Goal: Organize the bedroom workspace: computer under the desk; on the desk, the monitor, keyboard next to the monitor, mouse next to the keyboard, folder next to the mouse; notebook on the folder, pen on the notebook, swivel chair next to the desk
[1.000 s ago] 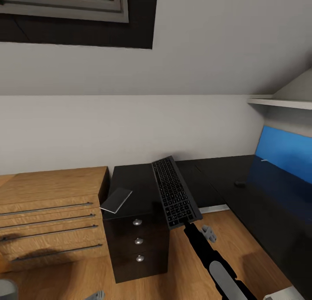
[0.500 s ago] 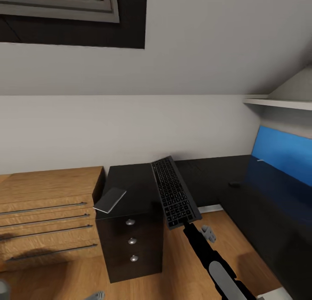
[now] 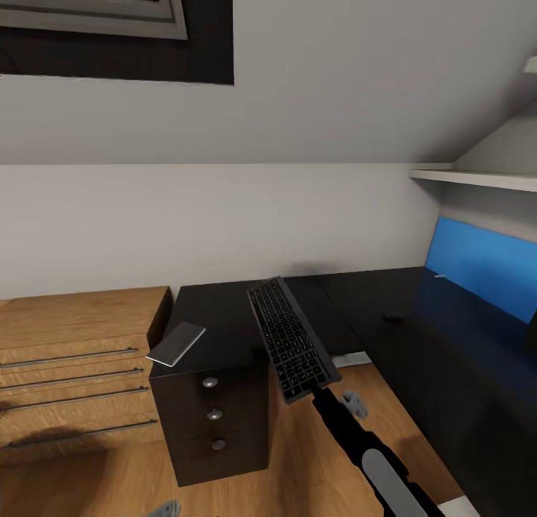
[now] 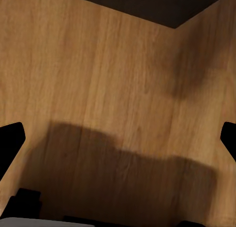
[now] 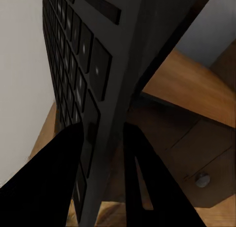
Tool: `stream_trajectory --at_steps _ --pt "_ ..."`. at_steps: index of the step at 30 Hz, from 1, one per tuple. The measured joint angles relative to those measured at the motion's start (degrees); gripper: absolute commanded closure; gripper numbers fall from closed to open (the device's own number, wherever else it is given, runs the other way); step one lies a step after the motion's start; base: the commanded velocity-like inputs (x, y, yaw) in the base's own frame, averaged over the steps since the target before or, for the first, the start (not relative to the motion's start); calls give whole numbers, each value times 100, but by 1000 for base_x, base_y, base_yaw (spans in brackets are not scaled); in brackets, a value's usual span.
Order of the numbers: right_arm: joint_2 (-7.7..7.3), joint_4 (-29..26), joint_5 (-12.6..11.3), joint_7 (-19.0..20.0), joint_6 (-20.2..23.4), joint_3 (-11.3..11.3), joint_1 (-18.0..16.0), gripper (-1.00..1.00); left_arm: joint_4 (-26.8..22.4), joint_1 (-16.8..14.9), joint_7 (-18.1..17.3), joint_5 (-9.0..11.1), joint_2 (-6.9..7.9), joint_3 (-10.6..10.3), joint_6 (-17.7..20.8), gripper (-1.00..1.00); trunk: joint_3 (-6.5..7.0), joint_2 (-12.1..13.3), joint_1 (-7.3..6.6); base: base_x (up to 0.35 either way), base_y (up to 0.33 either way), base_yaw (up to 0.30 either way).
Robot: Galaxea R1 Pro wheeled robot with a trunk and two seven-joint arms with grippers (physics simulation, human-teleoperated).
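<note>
Clamped on the near short end of the keyboard (image 3: 289, 340) is the right gripper (image 3: 317, 392), at the tip of a black arm reaching up from the lower edge of the head view. In the right wrist view its two dark fingers (image 5: 49, 187) are seen pressed against either face of the keyboard (image 5: 88, 79), whose keys with pale markings run away from the camera. The keyboard is held in the air, tilted, with its far end raised over the black top of the desk (image 3: 358, 301).

The left gripper (image 4: 118, 187) is shown in its wrist view with black fingertips (image 4: 11, 138) set far apart at the two edges of the picture, nothing being held between them; a wooden floor (image 4: 108, 79) crossed by a soft shadow lies beyond.

Below the keyboard, the black three-drawer pedestal (image 3: 212, 420) is seen standing on the wooden floor, with round silver knobs. On the desk top above the pedestal a thin grey notebook (image 3: 176, 344) is laid, one corner jutting past the left edge. Beside the pedestal stands a light wooden drawer cabinet (image 3: 74, 368) with long metal handles.

Farther back, a small dark object (image 3: 391, 318), too small to identify, rests on the desk. The blue back panel (image 3: 481, 267) rises along the right wing, under a white shelf (image 3: 477, 178).
</note>
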Motion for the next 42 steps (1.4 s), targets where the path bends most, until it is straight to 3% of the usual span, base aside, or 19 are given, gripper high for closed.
stream_trajectory --at_steps 5,10,42 --pt "-2 -6 25 -1 391 -247 -2 100 0 1 0 -2 0 0 0 -100 0 0 2 -254 -16 0" --pt "-2 -11 21 2 488 -453 -2 100 3 1 0 -3 -11 -6 0 -100 0 0 2 -306 -62 0" --pt "-83 -93 17 108 502 -478 -1 100 8 1 -1 -3 -13 -8 0 -100 0 0 2 -295 -159 0"
